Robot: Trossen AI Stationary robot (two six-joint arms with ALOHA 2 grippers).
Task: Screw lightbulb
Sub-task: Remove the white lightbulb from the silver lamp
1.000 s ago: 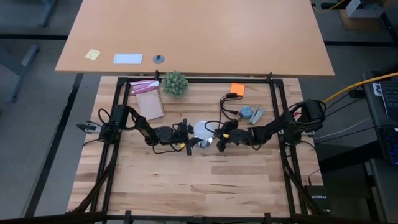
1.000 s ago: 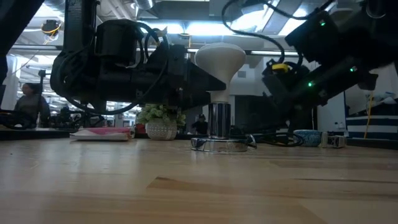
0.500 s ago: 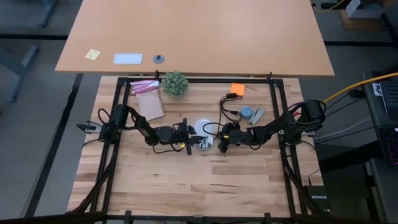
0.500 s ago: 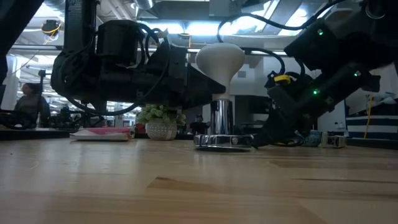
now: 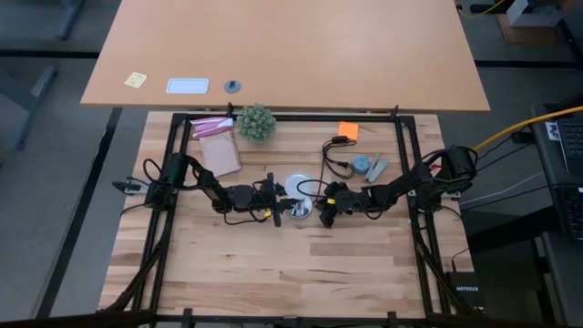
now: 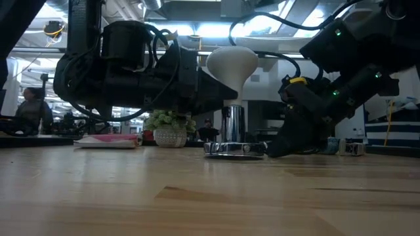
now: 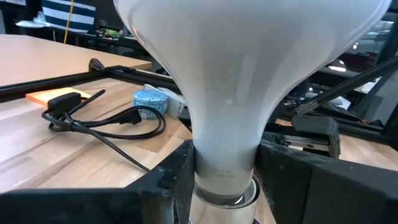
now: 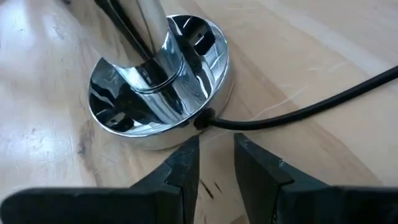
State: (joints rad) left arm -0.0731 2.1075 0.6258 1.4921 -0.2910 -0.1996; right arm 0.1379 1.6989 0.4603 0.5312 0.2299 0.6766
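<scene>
Wooden bench [image 5: 273,264] planks carry the whole setup inside a black frame, with a spiky green plant [image 5: 256,121] at the back edge, clear of the work. Centre stage stands the chrome lamp base [image 8: 158,99], its black cord [image 8: 298,112] trailing away. Its upright socket holds the lightbulb [image 7: 242,74] vertical, so it can be turned. Left hand [image 7: 224,177] pinches the bulb's narrow neck, presumably to twist it. Right hand [image 8: 214,165] sits low beside the base over the cord, fingers slightly apart and holding nothing, likely steadying
</scene>
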